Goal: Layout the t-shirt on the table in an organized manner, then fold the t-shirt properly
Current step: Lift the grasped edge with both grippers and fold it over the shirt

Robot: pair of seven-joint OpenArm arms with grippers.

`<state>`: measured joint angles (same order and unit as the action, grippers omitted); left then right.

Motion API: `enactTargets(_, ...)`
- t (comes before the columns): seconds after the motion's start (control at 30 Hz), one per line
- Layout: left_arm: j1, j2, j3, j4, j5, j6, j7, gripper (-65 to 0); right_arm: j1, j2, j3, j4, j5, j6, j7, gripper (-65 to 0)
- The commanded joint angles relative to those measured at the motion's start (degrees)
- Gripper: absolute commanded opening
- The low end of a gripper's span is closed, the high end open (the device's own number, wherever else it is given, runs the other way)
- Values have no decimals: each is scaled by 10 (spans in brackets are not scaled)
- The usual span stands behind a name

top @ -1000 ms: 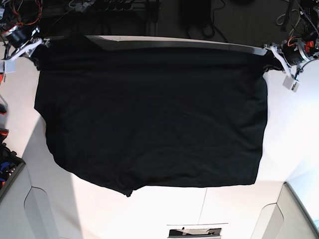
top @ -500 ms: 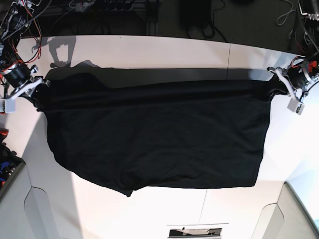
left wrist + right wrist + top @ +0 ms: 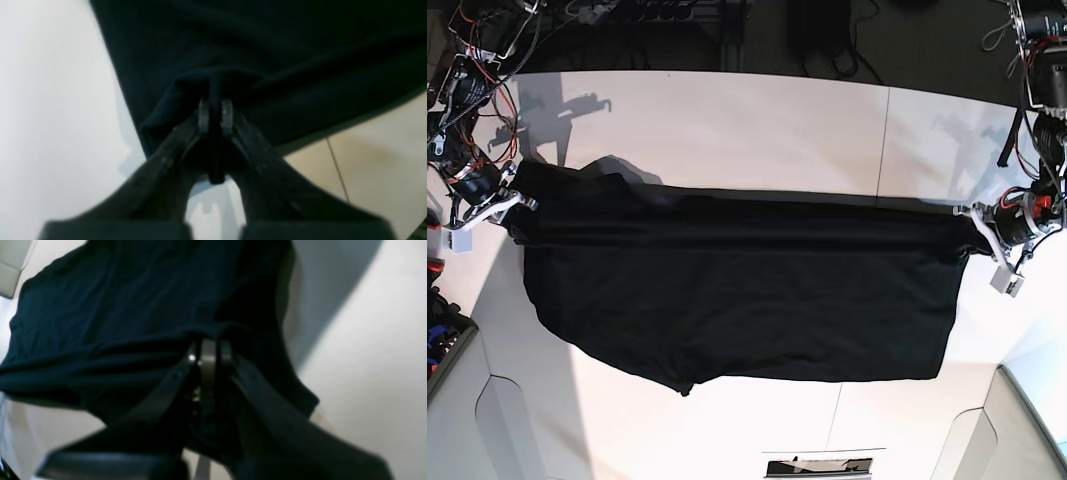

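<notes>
1. The left arm reaches in from the base view's right side, its wrist low over the tabletop [image 3: 757, 120].
2. The left gripper [image 3: 215, 115] has its jaws pinched nearly together on a bunched fold of the t-shirt [image 3: 267, 50].
3. The right arm comes in from the base view's left side, red wiring showing along it.
4. The right gripper [image 3: 210, 356] has its jaws pressed tight on the shirt's edge.
5. The two grippers sit well apart, at opposite ends of the cloth.

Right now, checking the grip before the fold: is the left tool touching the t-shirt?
Touching. In the left wrist view the left tool is nearly shut, with a bunched fold of the t-shirt pinched between its tips.
</notes>
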<state>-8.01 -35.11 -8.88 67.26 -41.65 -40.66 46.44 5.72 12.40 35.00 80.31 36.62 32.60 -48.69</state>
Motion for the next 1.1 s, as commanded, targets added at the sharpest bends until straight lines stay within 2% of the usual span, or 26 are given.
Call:
enactTargets(0.0, -18, -16, 4, -4, 9, 7, -13, -563, 13, 12, 4, 2, 7, -2, 18, -650)
enactTargets(0.1, -34, -16, 29, -30, 26, 7, -29, -413, 14, 12, 3, -5, 9, -2, 17, -650)
enactTargets(0.13, -38, -16, 34, -37, 25, 7, -30, -372, 14, 12, 2, -5, 9, -2, 16, -546)
enactTargets(0.2, -41, -16, 37, -43, 25, 7, -27, -357, 14, 12, 2, -5, 9, -2, 16, -331)
enactTargets(0.23, -41, -16, 37, -43, 25, 7, -27, -357, 14, 13, 2, -5, 8, -2, 15, -267)
enactTargets(0.27, -41, -19, 37, -43, 22, 7, -27, -357, 14, 12, 2, -5, 9, -2, 15, -241)
enactTargets(0.37, -40, -32, 28, -29, -17, 7, -20, -358, 14, 12, 3, 4, 14, -3, 10, -241)
enactTargets(0.5, -40, -52, -11, 14, -72, 7, 15, -358, 14, 12, 18, 39, 40, -2, -25, -241)
enactTargets(0.6, -40, -63, -27, 26, -94, 7, 23, -358, 14, 12, 28, 57, 41, -2, -28, -241)
enactTargets(0.83, -27, -39, -26, -7, -78, 7, 28, -357, 8, 9, 28, 50, 7, -5, -28, -241)
enactTargets(0.97, -18, -27, -26, -55, -38, 12, -1, -357, -17, 11, 34, 50, -3, -14, -22, -241)
enactTargets(1.07, -18, -25, -26, -78, -56, 12, -1, -322, -35, 11, 48, 50, -2, -20, -19, -241)
